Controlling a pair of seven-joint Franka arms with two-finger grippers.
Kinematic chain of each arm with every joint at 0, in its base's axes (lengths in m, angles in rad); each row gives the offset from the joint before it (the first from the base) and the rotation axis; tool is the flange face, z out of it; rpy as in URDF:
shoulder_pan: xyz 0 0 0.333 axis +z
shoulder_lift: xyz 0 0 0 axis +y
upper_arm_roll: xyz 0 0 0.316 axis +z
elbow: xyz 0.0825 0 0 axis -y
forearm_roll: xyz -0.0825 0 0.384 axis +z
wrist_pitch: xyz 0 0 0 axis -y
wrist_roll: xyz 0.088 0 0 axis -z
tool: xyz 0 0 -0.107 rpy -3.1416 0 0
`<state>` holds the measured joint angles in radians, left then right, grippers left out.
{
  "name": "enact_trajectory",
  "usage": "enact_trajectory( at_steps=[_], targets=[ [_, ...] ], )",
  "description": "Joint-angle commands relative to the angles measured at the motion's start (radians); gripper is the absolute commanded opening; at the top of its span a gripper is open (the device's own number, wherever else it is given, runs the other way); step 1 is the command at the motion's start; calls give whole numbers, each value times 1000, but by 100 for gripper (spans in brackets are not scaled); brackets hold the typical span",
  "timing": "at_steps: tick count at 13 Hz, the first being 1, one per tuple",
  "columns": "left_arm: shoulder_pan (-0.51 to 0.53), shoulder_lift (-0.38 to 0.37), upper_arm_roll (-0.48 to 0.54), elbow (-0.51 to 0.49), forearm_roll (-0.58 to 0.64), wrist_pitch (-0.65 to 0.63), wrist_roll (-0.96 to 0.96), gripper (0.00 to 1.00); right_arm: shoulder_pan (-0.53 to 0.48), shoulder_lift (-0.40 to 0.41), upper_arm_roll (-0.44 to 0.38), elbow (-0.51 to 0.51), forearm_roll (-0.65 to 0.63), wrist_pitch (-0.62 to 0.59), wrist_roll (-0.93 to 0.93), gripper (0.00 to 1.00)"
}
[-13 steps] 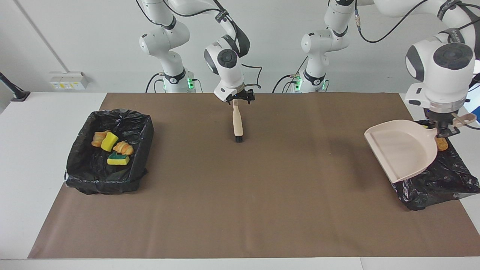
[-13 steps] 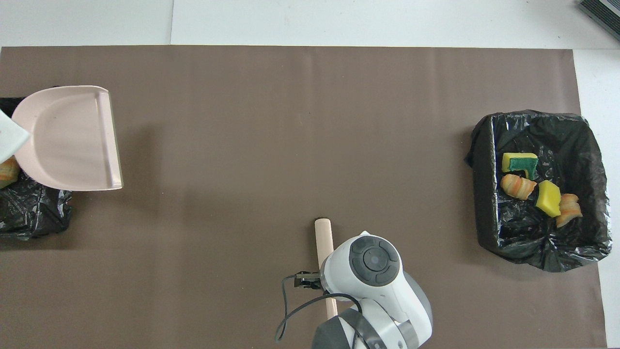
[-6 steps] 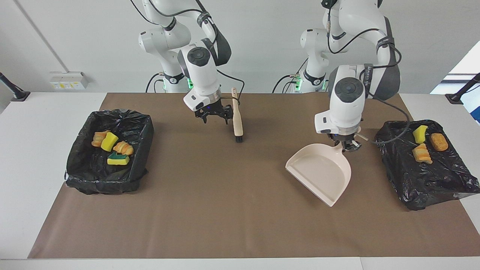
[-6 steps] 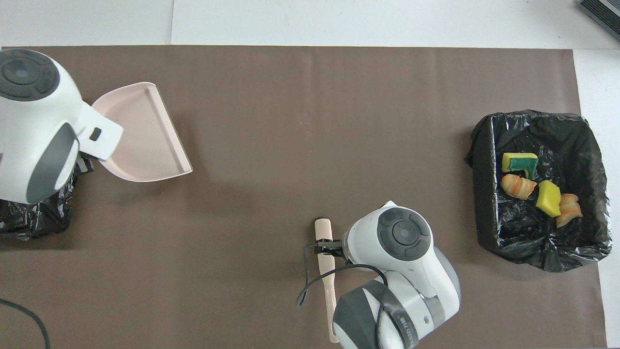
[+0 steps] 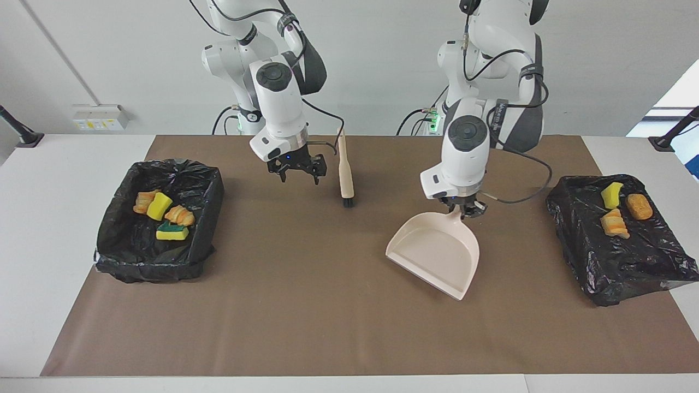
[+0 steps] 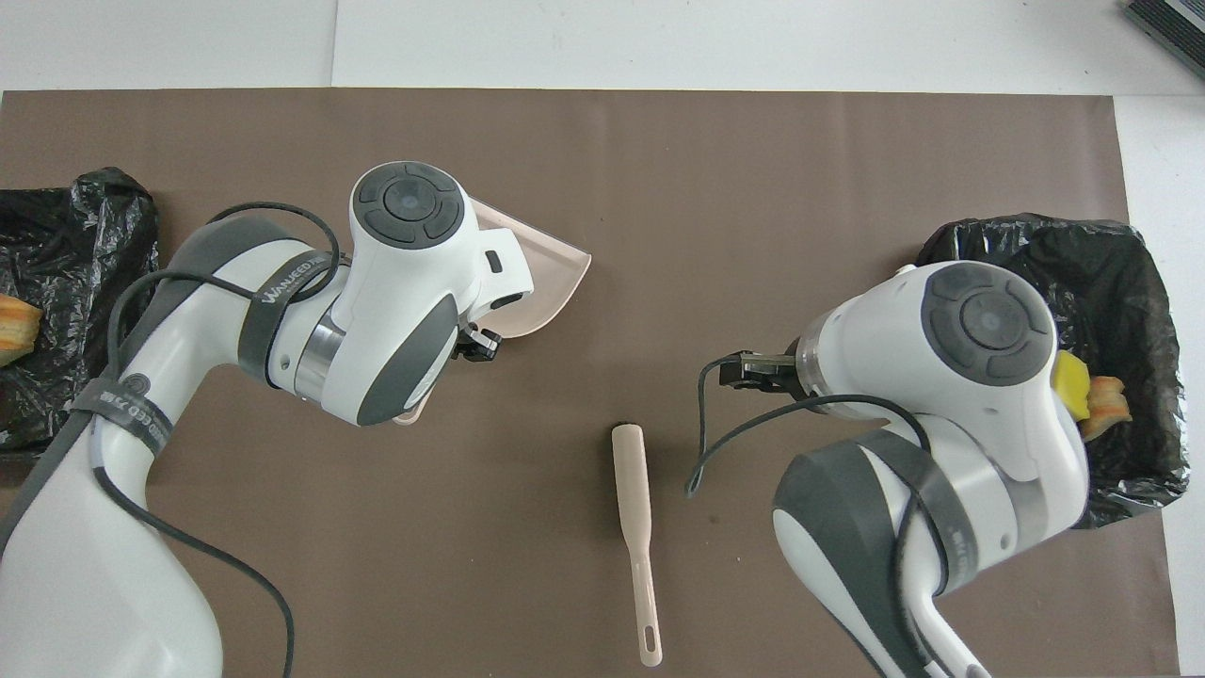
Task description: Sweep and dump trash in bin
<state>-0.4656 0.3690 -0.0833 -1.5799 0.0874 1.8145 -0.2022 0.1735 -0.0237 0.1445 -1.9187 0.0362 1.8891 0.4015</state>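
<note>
White walls back a white bench [image 5: 33, 245] under a matt brown paper sheet [image 5: 327, 305]. No trash lies loose on it: four spongy yellow and crusty orange scraps [image 5: 163, 215] sit in the crinkly black-lined bin [image 5: 114, 240] at the right arm's end, three more [image 5: 620, 210] on glossy black plastic [image 5: 628, 262] at the left arm's end. Dumping looks finished; tools remain. The left claw [image 5: 463, 209] pinches the smooth beige dustpan's [image 5: 434, 254] handle. The right claw [image 5: 297, 167] hangs spread beside the beige black-bristled brush [image 5: 344, 174], lying free.
</note>
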Motion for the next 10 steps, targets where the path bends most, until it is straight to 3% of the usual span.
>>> enact_trajectory(
  at_steps=[1,4,6,10],
  targets=[
    [-50,109,20,176,-57,-55,-121,0,-83,-7,7,110,-19,-135,-131,100],
    [-117,294,20,404,-63,-69,-317,0,-108,-35,-74,177,-47,-226,-292,100],
    [-136,398,20,498,-72,-25,-403,0,-109,-35,-100,220,-74,-295,-343,100],
    [-136,406,5,491,-107,89,-448,0,-156,-36,-161,335,-78,-407,-372,100]
  ],
)
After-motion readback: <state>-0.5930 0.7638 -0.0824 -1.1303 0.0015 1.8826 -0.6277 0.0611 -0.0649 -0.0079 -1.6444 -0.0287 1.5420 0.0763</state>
